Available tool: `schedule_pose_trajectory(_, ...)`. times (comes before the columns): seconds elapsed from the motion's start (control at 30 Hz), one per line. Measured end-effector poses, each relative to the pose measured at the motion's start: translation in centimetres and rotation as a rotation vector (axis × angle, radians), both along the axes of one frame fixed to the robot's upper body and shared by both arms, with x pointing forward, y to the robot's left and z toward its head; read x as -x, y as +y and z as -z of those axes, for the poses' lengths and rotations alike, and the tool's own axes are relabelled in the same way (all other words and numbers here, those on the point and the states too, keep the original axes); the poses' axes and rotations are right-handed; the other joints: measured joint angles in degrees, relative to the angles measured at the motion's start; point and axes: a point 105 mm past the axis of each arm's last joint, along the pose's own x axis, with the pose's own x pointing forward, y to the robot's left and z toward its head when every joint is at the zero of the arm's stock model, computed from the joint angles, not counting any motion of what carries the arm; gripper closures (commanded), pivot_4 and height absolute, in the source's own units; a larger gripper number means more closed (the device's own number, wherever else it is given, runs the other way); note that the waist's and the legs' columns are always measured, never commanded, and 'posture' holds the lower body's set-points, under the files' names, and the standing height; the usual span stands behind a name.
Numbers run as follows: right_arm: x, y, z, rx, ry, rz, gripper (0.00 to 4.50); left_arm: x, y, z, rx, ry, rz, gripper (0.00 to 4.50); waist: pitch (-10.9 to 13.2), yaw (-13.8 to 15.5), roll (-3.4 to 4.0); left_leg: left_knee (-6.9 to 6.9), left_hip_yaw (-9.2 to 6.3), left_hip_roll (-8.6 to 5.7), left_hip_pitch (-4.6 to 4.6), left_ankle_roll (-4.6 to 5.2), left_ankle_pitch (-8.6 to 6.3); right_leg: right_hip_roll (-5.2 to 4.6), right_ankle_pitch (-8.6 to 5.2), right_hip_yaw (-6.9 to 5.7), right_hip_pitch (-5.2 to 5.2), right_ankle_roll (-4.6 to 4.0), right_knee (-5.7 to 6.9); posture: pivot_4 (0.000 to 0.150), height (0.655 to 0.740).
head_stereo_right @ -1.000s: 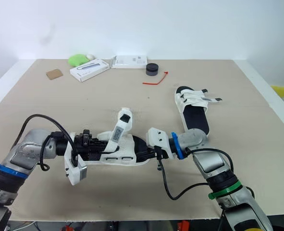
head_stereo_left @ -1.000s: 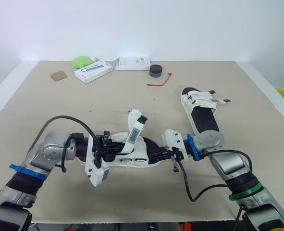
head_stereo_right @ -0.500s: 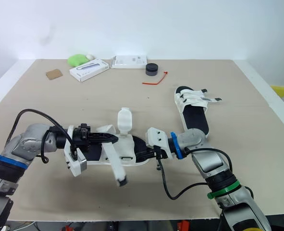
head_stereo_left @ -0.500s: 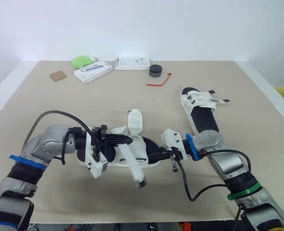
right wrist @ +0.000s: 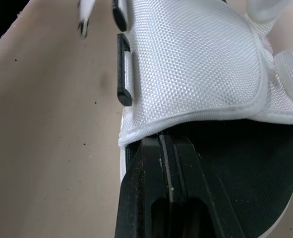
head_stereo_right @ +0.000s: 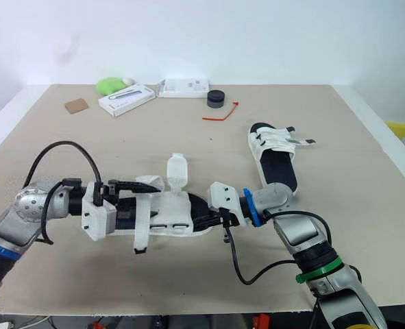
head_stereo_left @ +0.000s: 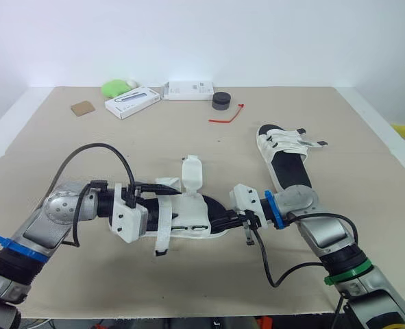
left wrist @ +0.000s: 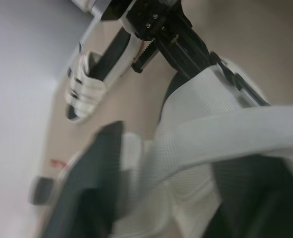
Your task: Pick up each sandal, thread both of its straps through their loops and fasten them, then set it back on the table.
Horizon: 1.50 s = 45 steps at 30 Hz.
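Straps are the work at this moment, and the near sandal (head_stereo_left: 194,221) lies flat at the near middle of the table (head_stereo_left: 86,151), between the two arms. On the left, the left claw (head_stereo_left: 160,194) reaches in with its fingers apart. One loose strap (head_stereo_left: 164,232) crosses between them and hangs toward the near edge, but I cannot see a firm pinch on it. The other strap (head_stereo_left: 191,173) stands upright above the sandal. The black loops (right wrist: 122,74) face the near side, I think so that a strap end can enter them. The right claw (head_stereo_left: 224,221) is closed on the toe end, probably to steady the shoe. Further right, the second sandal (head_stereo_left: 284,154) rests flat.
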Motion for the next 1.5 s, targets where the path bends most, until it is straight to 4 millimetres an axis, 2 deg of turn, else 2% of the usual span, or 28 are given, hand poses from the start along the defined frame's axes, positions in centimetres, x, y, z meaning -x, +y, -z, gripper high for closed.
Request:
schedule_pose_trajectory(0.03,0.0,0.0,0.0,0.001,0.001,-0.003,4.5,0.2,0.0,-0.1,0.004,0.046,-0.008,0.24,0.0,-0.02,0.0,0.0,0.0,0.02,0.0,0.01,0.0,0.02,-0.01,0.01,0.0,-0.01,0.0,0.15,0.74)
schedule_pose_trajectory(0.13,0.1,0.1,0.0,0.004,0.002,-0.013,4.5,0.9,0.4,-0.2,-0.006,0.233,-0.041,0.24,0.01,-0.09,0.01,0.0,-0.02,0.07,0.0,0.02,-0.02,0.12,-0.05,0.03,-0.02,-0.05,0.01,0.15,0.74)
schedule_pose_trajectory(0.23,0.0,0.1,0.0,0.007,0.001,-0.018,4.5,1.7,0.6,-0.3,-0.012,0.334,-0.055,0.24,0.01,-0.1,0.01,-0.01,-0.04,0.12,0.01,0.02,-0.02,0.21,-0.07,0.03,-0.01,-0.09,0.01,0.15,0.74)
schedule_pose_trajectory(0.4,0.0,0.1,0.0,0.007,-0.001,-0.021,4.5,2.8,1.3,1.0,-0.036,0.396,-0.073,0.24,0.01,-0.07,0.02,0.0,-0.01,0.17,0.02,0.01,-0.03,0.3,-0.12,0.01,-0.01,-0.19,0.04,0.15,0.74)
schedule_pose_trajectory(0.53,0.0,0.1,0.0,0.007,-0.001,-0.021,4.5,2.7,1.8,1.1,-0.018,0.427,-0.115,0.24,0.01,-0.03,0.02,-0.01,0.01,0.18,0.02,0.01,-0.03,0.31,-0.13,0.0,0.0,-0.2,0.05,0.15,0.74)
schedule_pose_trajectory(0.77,0.0,0.2,0.0,0.008,-0.001,-0.027,4.5,3.8,2.8,0.0,0.1,0.695,-0.197,0.24,0.02,-0.09,0.02,-0.01,-0.07,0.28,0.02,0.0,-0.07,0.39,-0.16,0.0,-0.04,-0.26,0.06,0.15,0.74)
schedule_pose_trajectory(0.93,0.0,0.2,0.0,0.009,0.0,-0.028,4.5,5.1,4.4,0.6,0.129,0.929,-0.289,0.24,0.05,-0.35,0.06,-0.01,-0.12,0.33,0.05,0.01,-0.09,0.46,-0.21,-0.01,-0.06,-0.33,0.09,0.15,0.74)
schedule_pose_trajectory(1.1,-0.1,0.2,0.0,0.01,0.005,-0.028,4.5,5.2,5.5,1.5,0.135,0.973,-0.352,0.24,0.05,-0.33,0.07,-0.01,-0.06,0.34,0.07,0.0,-0.09,0.49,-0.35,-0.02,-0.06,-0.59,0.11,0.15,0.74)
schedule_pose_trajectory(1.23,-0.1,0.3,0.1,0.009,0.009,-0.033,4.5,5.2,5.4,2.4,0.159,1.019,-0.383,0.24,0.04,-0.32,0.06,-0.01,-0.05,0.36,0.07,-0.02,-0.11,0.49,-0.33,-0.02,-0.05,-0.56,0.12,0.15,0.74)
schedule_pose_trajectory(1.37,-0.1,0.4,0.1,0.005,0.01,-0.035,4.5,5.5,4.6,4.0,0.184,1.113,-0.4,0.24,0.04,-0.33,0.06,-0.01,-0.06,0.38,0.08,-0.06,-0.13,0.53,-0.26,-0.01,-0.06,-0.45,0.13,0.15,0.74)
schedule_pose_trajectory(1.5,-0.1,0.4,0.1,0.005,0.011,-0.035,4.5,6.1,3.7,4.8,0.185,1.172,-0.371,0.24,0.04,-0.33,0.06,-0.01,-0.06,0.38,0.08,-0.06,-0.13,0.54,-0.26,-0.02,-0.06,-0.46,0.13,0.15,0.74)
